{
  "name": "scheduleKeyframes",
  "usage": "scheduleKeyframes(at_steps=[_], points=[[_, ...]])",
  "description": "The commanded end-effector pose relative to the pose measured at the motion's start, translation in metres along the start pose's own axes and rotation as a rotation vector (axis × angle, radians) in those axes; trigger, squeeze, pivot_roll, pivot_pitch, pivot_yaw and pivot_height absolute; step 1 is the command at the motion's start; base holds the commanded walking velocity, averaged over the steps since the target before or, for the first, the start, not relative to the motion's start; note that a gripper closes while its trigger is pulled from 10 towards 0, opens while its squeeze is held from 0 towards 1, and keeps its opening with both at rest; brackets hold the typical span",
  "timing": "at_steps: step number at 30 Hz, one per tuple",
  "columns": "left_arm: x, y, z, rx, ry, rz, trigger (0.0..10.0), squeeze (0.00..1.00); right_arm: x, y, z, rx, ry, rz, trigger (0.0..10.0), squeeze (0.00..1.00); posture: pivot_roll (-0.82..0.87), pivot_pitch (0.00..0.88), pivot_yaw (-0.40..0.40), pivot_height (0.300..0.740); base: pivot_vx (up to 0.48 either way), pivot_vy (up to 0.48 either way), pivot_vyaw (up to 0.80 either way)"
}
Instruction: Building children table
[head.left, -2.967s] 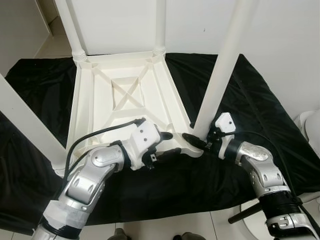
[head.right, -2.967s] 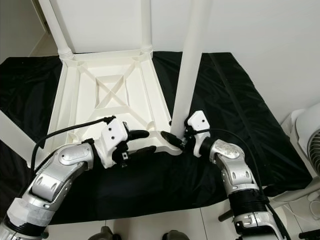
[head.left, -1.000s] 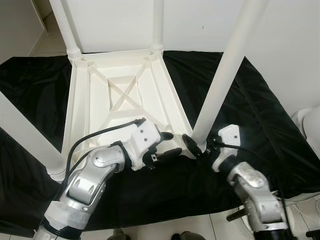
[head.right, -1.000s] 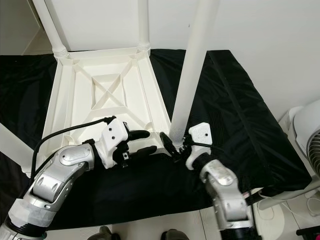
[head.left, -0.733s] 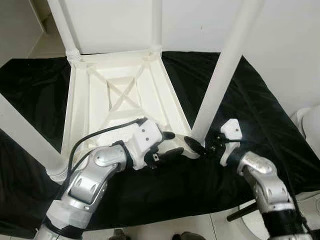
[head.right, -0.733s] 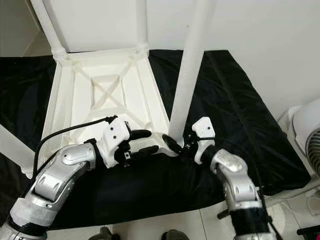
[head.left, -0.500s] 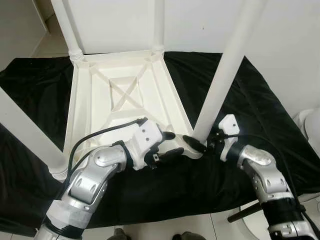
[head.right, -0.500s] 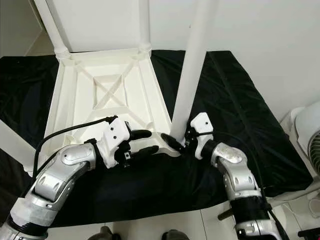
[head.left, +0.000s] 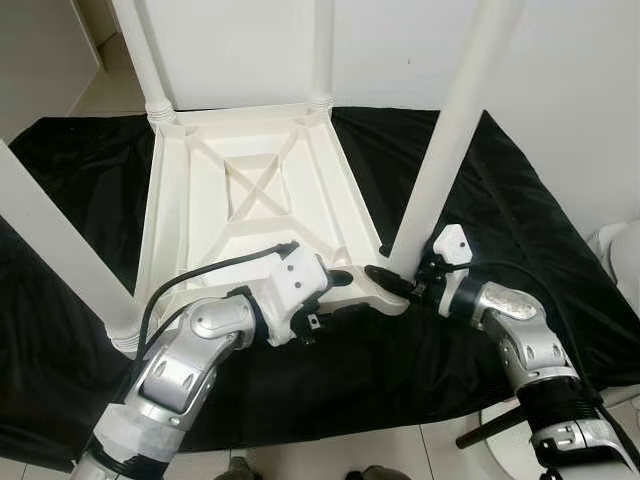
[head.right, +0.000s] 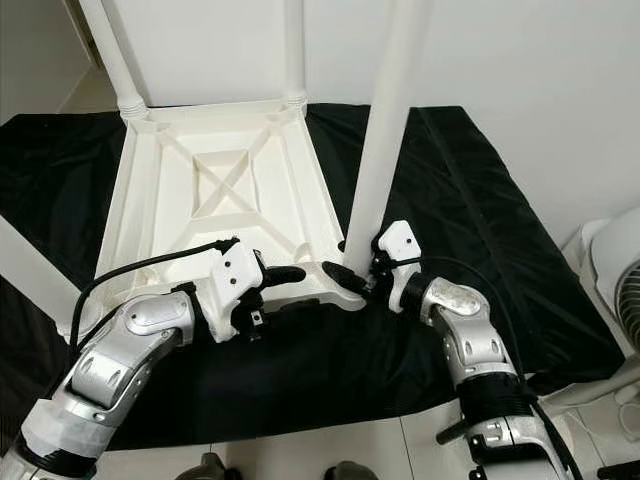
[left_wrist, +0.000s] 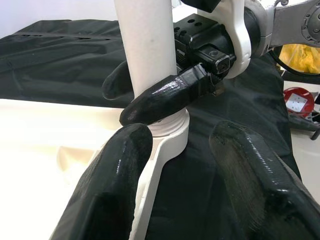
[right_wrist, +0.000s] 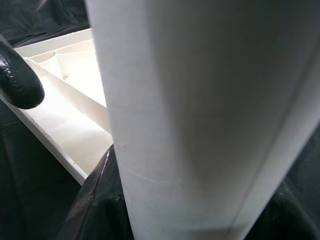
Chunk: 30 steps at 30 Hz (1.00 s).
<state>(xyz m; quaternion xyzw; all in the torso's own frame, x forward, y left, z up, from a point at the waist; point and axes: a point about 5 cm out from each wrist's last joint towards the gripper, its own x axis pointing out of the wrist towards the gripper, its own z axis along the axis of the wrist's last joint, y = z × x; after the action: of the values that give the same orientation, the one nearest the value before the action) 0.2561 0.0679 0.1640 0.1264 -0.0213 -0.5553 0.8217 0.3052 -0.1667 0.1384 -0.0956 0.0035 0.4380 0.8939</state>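
At the near corner of the upturned table (head.left: 250, 200), my right gripper (left_wrist: 155, 95) clamps the leg (head.left: 450, 130); my left gripper (head.left: 335, 290) gapes around the edge, holding nothing.

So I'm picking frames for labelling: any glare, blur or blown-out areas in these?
Head views are sharp and evenly lit. Left wrist view: the tabletop underside is blown out, and the right gripper fingers show glossy highlights. Right wrist view: the table leg sits too close and is soft.

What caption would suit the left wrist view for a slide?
Right gripper clamps the white table leg at its corner socket, seen between the open left gripper's fingers.
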Motion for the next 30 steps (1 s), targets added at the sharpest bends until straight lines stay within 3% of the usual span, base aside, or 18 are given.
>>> scheduleKeyframes(at_steps=[1, 9, 12, 15, 17, 18, 20, 23, 30], points=[[0.0, 0.0, -0.001, 0.002, 0.008, -0.012, 10.0, 0.0, -0.003, 0.007, -0.009, 0.072, 0.009, -0.013, 10.0, 0.0, -0.11, 0.024, 0.014, 0.74, 0.0, 0.0, 0.0], [0.0, -0.001, -0.001, 0.005, 0.01, -0.015, 10.0, 0.0, -0.001, 0.017, -0.006, 0.107, -0.042, -0.097, 10.0, 0.0, -0.12, 0.024, 0.014, 0.74, 0.0, 0.0, 0.0], [-0.001, -0.002, -0.003, 0.002, 0.012, -0.016, 10.0, 0.0, 0.001, 0.029, -0.003, 0.109, -0.069, -0.299, 10.0, 0.0, -0.12, 0.028, 0.015, 0.74, 0.0, 0.0, 0.0], [-0.001, -0.001, -0.003, 0.0, 0.013, -0.015, 10.0, 0.0, 0.001, 0.036, -0.002, 0.112, -0.081, -0.358, 10.0, 0.0, -0.12, 0.029, 0.016, 0.74, 0.0, 0.0, 0.0], [0.0, 0.0, -0.002, 0.0, 0.012, -0.013, 10.0, 0.0, 0.005, 0.04, 0.001, 0.15, -0.097, -0.495, 10.0, 0.0, -0.12, 0.029, 0.016, 0.74, 0.0, 0.0, 0.0], [0.0, 0.0, -0.002, 0.0, 0.012, -0.013, 10.0, 0.0, 0.005, 0.04, 0.001, 0.15, -0.097, -0.495, 10.0, 0.0, -0.12, 0.029, 0.016, 0.74, 0.0, 0.0, 0.0], [-0.001, 0.001, -0.002, 0.003, 0.013, -0.013, 10.0, 0.0, 0.007, 0.043, 0.002, 0.163, -0.078, -0.633, 10.0, 0.0, -0.12, 0.027, 0.021, 0.74, 0.0, 0.0, 0.0], [-0.001, 0.002, -0.002, 0.005, 0.013, -0.013, 10.0, 0.0, 0.008, 0.047, 0.002, 0.162, -0.058, -0.743, 10.0, 0.0, -0.13, 0.027, 0.021, 0.74, 0.0, 0.0, 0.0], [-0.002, 0.002, -0.002, 0.008, 0.014, -0.014, 10.0, 0.0, 0.013, 0.057, 0.003, 0.178, -0.056, -0.794, 10.0, 0.0, -0.12, 0.024, 0.022, 0.74, 0.0, 0.0, 0.0]])
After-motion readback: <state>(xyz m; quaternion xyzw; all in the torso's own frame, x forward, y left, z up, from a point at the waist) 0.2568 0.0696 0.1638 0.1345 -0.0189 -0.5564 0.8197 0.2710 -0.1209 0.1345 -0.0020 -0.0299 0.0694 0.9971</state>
